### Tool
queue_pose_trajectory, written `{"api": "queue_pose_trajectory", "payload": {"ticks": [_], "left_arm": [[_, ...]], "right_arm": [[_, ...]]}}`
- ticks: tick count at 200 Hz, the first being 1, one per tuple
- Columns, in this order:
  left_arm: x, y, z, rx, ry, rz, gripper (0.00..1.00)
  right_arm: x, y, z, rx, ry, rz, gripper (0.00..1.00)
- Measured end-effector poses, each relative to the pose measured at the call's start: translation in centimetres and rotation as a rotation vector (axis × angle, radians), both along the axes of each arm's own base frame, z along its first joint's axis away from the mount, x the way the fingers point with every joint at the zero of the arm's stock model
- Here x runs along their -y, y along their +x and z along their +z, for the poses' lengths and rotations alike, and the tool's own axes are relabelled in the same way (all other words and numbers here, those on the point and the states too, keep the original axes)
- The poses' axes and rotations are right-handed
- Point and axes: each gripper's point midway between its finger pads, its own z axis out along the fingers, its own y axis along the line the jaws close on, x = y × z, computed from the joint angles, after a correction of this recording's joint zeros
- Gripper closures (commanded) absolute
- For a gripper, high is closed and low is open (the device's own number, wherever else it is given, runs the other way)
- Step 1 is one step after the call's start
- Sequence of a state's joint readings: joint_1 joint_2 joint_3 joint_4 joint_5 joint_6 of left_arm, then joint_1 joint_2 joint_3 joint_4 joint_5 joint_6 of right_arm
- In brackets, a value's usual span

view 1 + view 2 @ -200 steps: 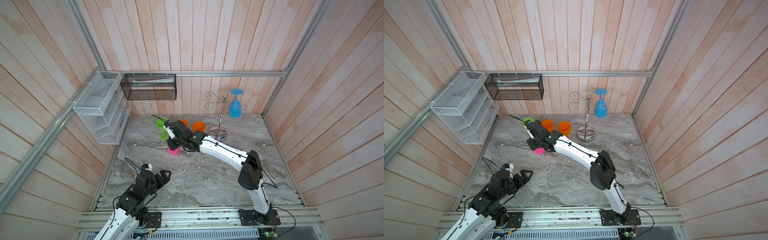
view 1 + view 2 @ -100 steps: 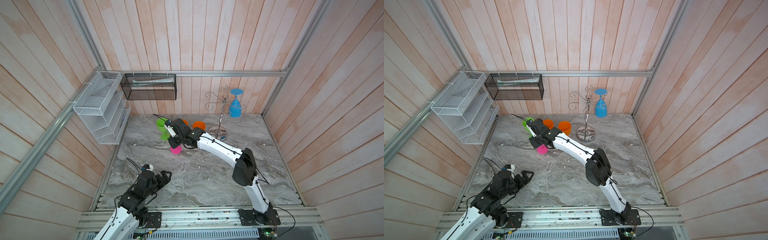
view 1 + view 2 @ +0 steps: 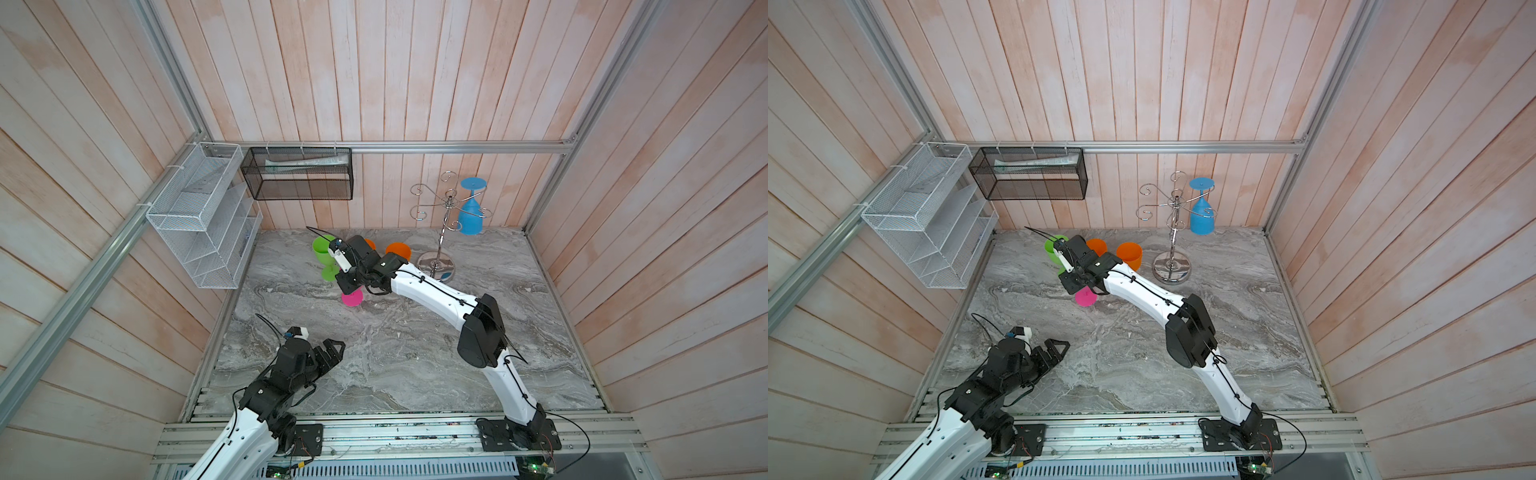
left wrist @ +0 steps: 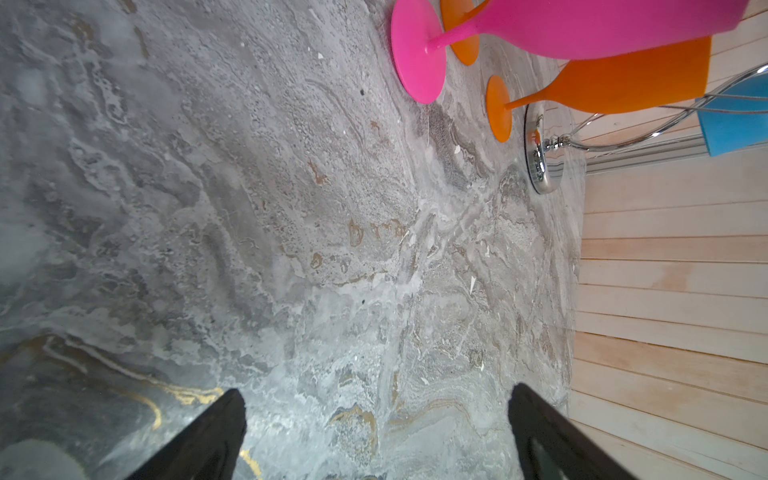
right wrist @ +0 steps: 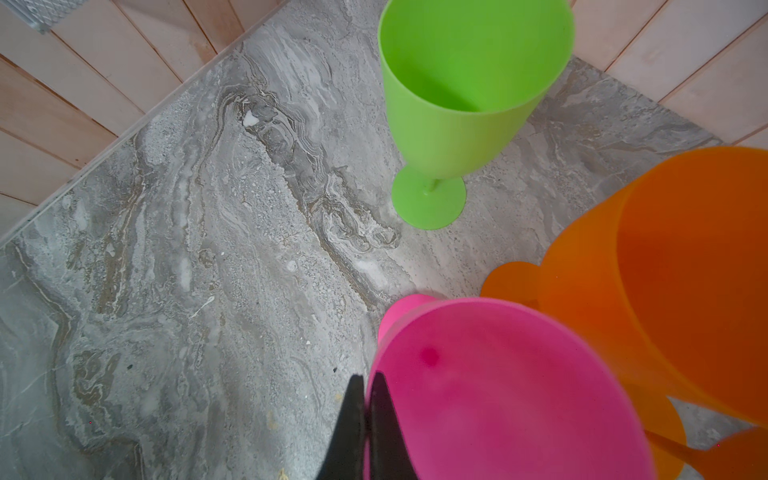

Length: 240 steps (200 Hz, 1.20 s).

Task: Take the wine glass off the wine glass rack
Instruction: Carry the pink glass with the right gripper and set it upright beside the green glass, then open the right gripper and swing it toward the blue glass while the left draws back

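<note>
- Quick status from us: the pink glass [image 3: 352,297] is off the rack [image 3: 447,208]. In both top views its foot sits low over the tabletop [image 3: 415,353], in the middle towards the back and well apart from the rack's shiny round base.
- The right pincer [image 5: 368,380] is clenched. In the right wrist view its two tips look pinched on the pink glass's rim, one outside the cup and one inside.
- We can't quite tell if the pink foot is flat on the tabletop or a hair above it. The left wrist view shows it right at the surface, but the contact isn't clear.
- Three more are already down and upright: the green glass [image 3: 326,253], an orange glass [image 3: 1129,254] and a second orange glass [image 3: 1097,246] half hidden behind the arm. They stand close around the pink one, so it's crowded back there.
- The blue glass [image 3: 471,212] hangs upside down on a rack arm on the side nearest the right wall. It's the only one we can see up there, and the other curled arms look bare.
- The left pincer [image 3: 333,352] is spread wide with nothing in it, near the front left of the tabletop and far from all of this.
- Our read: for the pink one the hard part is done. What's left is letting go cleanly and backing out without bumping its neighbours. If blue counts too, that's one more trip.
</note>
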State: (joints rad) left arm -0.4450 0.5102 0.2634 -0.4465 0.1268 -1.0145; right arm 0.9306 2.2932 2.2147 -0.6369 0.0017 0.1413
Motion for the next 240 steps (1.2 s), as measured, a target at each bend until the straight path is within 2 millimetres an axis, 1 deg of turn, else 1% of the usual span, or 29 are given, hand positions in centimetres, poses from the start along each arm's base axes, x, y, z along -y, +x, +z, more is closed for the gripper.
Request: {"api": "queue_pose_trajectory", "payload": {"ticks": [26,58,70,96,116,135,154,169,186,198,218,240], "left_arm": [[0.0,0.0,0.0,0.002,0.0,0.0,0.0],[0.0,0.0,0.2,0.005,-0.001,0.0,0.0],[0.0,0.1,0.4,0.011,-0.003,0.0,0.0],[0.0,0.2,1.5,0.044,-0.011,-0.002,0.0],[0.1,0.4,2.8,0.078,-0.018,-0.005,0.0],[-0.1,0.5,4.2,0.122,-0.021,-0.005,0.0],[-0.4,0.5,5.7,0.161,-0.002,-0.004,0.0],[-0.8,0.7,7.4,0.2,0.018,-0.002,0.0],[-0.8,0.9,9.6,0.251,0.027,-0.011,0.0],[-0.8,1.1,10.9,0.278,0.034,-0.019,0.0],[-0.8,1.4,12.5,0.312,0.057,-0.028,0.0],[-0.8,1.7,14.1,0.343,0.086,-0.044,0.0]], "right_arm": [[-0.1,0.1,0.3,0.005,-0.002,0.006,0.76],[-0.2,0.1,0.9,0.011,0.005,0.006,0.54],[-0.2,0.2,1.0,0.016,0.006,0.009,0.5],[-0.3,0.1,1.3,0.02,0.009,0.011,0.45],[-0.3,-0.2,2.2,0.034,0.017,0.013,0.4],[-0.4,-1.0,4.5,0.072,0.038,0.017,0.34],[-0.5,-2.4,8.3,0.128,0.088,0.028,0.28],[0.0,-3.6,11.5,0.177,0.133,0.034,0.25],[1.2,-5.1,15.0,0.226,0.193,0.03,0.22],[2.4,-5.8,17.0,0.261,0.232,0.02,0.2],[4.5,-6.3,19.4,0.313,0.287,-0.013,0.17],[6.4,-6.6,21.4,0.365,0.335,-0.059,0.17]]}}
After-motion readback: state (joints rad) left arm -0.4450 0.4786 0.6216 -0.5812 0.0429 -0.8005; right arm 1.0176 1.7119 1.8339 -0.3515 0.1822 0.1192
